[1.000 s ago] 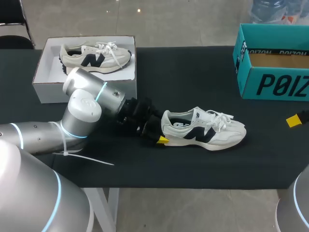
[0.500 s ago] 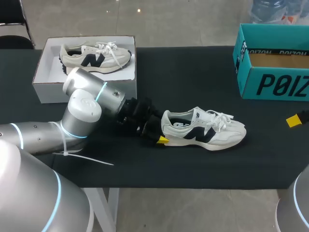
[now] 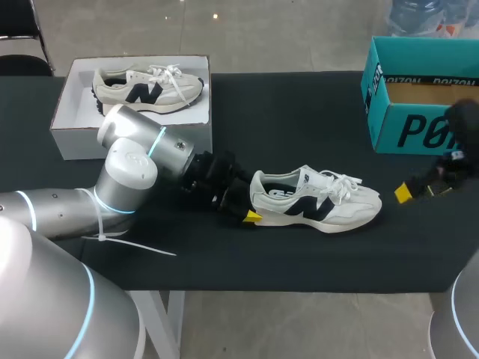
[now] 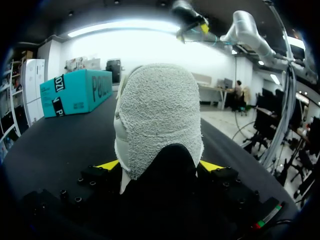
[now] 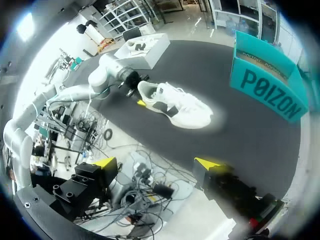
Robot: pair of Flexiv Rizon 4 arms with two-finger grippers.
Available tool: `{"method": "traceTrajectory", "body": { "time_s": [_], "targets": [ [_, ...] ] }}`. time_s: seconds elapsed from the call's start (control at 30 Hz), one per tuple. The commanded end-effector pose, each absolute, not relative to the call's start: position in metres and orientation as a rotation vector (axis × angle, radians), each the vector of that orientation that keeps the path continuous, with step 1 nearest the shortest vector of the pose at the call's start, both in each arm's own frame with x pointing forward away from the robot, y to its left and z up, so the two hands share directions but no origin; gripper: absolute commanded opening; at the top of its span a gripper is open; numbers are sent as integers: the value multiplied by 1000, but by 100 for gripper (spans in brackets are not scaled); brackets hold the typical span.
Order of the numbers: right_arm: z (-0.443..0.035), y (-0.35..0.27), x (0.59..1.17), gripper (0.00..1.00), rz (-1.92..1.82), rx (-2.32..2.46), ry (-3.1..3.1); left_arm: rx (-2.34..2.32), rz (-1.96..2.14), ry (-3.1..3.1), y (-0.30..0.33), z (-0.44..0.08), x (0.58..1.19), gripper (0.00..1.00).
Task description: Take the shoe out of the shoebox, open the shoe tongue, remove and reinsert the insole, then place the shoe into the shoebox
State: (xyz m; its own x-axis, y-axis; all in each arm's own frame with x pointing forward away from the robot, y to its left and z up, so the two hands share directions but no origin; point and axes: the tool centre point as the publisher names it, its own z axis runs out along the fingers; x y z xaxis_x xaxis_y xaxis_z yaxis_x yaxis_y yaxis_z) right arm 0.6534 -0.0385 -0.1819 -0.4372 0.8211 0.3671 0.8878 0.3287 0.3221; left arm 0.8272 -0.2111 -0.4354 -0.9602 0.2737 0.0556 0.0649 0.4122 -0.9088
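A white shoe with a dark side logo lies on its sole on the black table, toe pointing right. My left gripper is at its heel. In the left wrist view the fuzzy heel fills the gap between the fingers, and both yellow tips press its sides. My right gripper hangs open just right of the toe, not touching it. In the right wrist view its fingers are spread wide with nothing between them, and the shoe lies far ahead.
A white box holding a second shoe stands at the back left, behind my left arm. An open teal box stands at the back right, close behind the right gripper. A white zip tie is fastened around my left arm.
My right arm has come in from the right edge and now hangs near the shoe's toe. The left arm and the shoe have not moved.
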Motion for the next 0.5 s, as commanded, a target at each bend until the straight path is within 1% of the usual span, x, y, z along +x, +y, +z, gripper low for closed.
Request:
{"method": "traceTrajectory", "body": {
  "time_s": [0.03, 0.23, 0.5],
  "targets": [
    [-185, 4, 674, 100, -569, -1693, -2512, -301, 1571, -2471, -215, -442, 829, 0],
    [-202, 36, 696, 100, -451, -1790, -2535, -301, 1571, -2471, -215, -442, 829, 0],
    [-219, 63, 728, 100, -290, -1868, -2568, -301, 1571, -2471, -215, -442, 829, 0]
  ]
}}
